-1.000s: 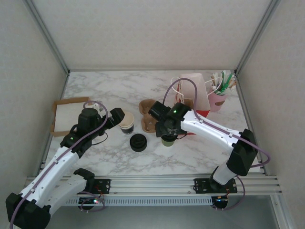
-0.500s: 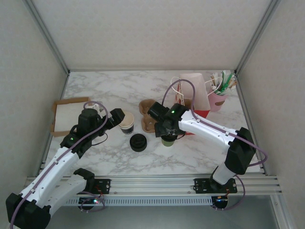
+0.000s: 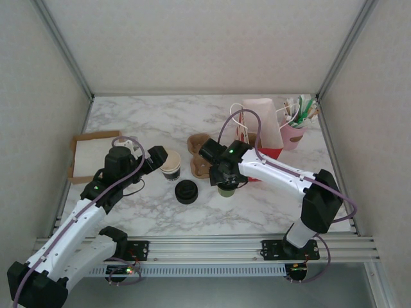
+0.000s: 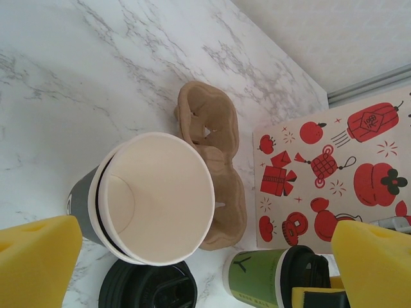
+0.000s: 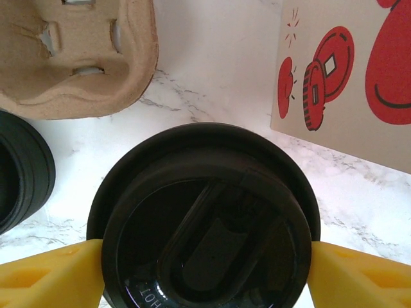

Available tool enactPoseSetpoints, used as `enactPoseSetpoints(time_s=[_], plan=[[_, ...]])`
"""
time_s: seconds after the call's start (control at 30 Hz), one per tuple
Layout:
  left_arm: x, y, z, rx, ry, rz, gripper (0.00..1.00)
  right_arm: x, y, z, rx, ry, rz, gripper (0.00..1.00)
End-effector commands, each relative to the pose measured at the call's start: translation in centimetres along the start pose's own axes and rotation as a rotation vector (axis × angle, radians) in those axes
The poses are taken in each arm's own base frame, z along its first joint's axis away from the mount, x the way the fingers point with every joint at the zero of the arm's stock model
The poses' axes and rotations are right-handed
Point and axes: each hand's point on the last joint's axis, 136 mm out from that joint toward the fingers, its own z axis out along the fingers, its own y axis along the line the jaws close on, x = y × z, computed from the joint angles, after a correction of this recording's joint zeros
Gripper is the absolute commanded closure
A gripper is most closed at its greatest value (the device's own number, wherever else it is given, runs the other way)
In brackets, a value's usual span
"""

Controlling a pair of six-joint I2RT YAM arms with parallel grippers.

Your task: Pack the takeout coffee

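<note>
The takeout coffee (image 3: pixel 225 190) stands upright on the marble table, its olive-green wall (image 4: pixel 270 282) and black lid (image 5: pixel 204 218) both showing. My right gripper (image 3: pixel 225 178) comes down from above and is closing on it, a yellow pad (image 5: pixel 45 276) at each side of the lid. My left gripper (image 3: pixel 160 160) is open. Its yellow pads (image 4: pixel 38 263) sit wide apart on either side of a lidless cup (image 4: pixel 157 196) with a cream inside, not touching it.
A loose black lid (image 3: pixel 186 192) lies between the two cups. A brown pulp cup carrier (image 3: pixel 200 157) sits just behind them. To the right of the carrier stand a red-printed paper bag (image 3: pixel 263 128) and a pink cup of utensils (image 3: pixel 295 128). A flat cardboard piece (image 3: pixel 93 154) lies far left.
My right arm has drifted slightly to the left while closing on the coffee. The cup stays on the table. The left arm has barely moved.
</note>
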Motion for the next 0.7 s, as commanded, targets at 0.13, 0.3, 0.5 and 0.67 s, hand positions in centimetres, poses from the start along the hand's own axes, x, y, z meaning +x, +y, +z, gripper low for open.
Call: enactPoseSetpoints(time_s=[0.13, 0.3, 0.5, 0.67], plan=[[-0.3, -0.3, -0.4, 0.024, -0.012, 0.001, 0.00, 1.1, -0.1, 0.8, -0.007, 0.046, -0.017, 0.25], [-0.2, -0.4, -0.3, 0.032, -0.008, -0.004, 0.00, 2.0, 0.3, -0.2, -0.058, 0.052, -0.081, 0.27], [-0.3, -0.9, -0.4, 0.045, -0.005, -0.007, 0.00, 4.2, 0.6, -0.7, -0.085, 0.097, -0.223, 0.28], [-0.2, -0.9, -0.5, 0.052, -0.002, -0.013, 0.00, 5.7, 0.3, -0.7, -0.081, 0.142, -0.307, 0.29]])
